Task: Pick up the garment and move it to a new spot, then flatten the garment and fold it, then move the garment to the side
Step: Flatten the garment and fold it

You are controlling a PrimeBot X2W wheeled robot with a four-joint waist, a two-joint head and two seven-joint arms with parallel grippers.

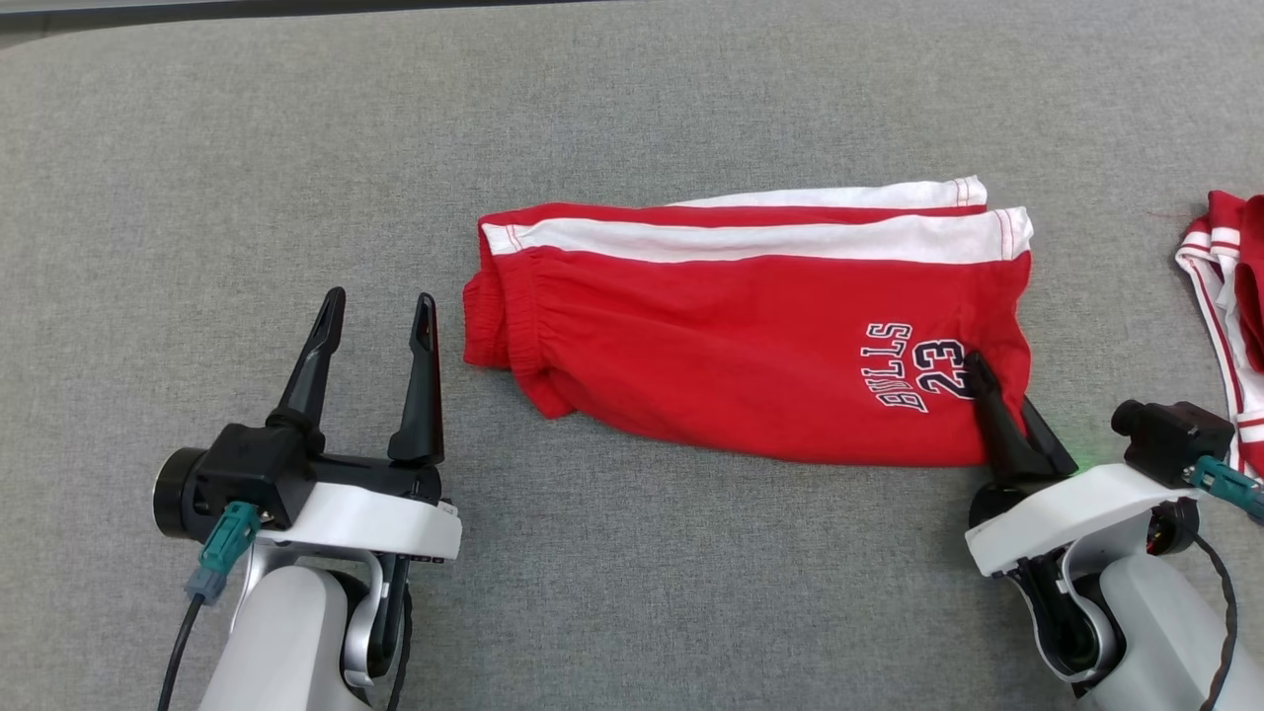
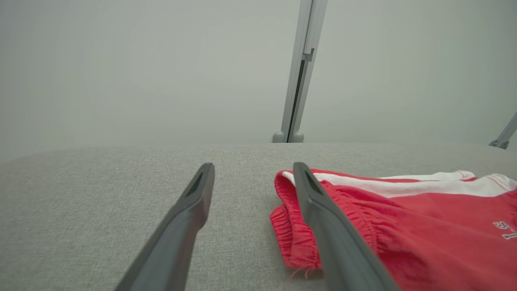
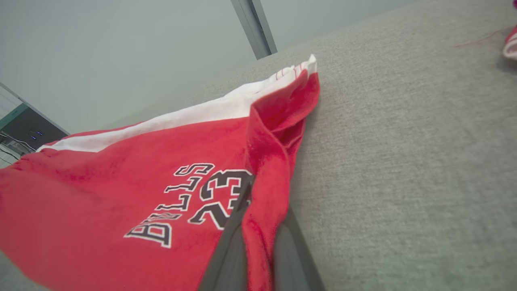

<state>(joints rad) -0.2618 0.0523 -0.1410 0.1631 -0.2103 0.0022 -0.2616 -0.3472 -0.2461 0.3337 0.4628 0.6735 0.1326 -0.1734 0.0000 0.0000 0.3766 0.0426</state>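
Right tool [image 1: 987, 383] pressed together, pinching near right corner of red shorts [image 1: 711, 326], just beside "BULLS 23" print. One finger on top of cloth, other beneath. Right wrist view: ridge of red cloth stands up between my two fingers [image 3: 230, 246]. Right arm low at near right, tool angled up and left.

Left tool [image 1: 380, 301] spread wide, holding nothing, just left of waistband, apart from cloth. Fingers point away from me.

Shorts lie folded mid-table [image 1: 197, 148], waistband left, white stripe along far edge.

Second red-and-white garment [image 1: 1229, 286] at right edge.
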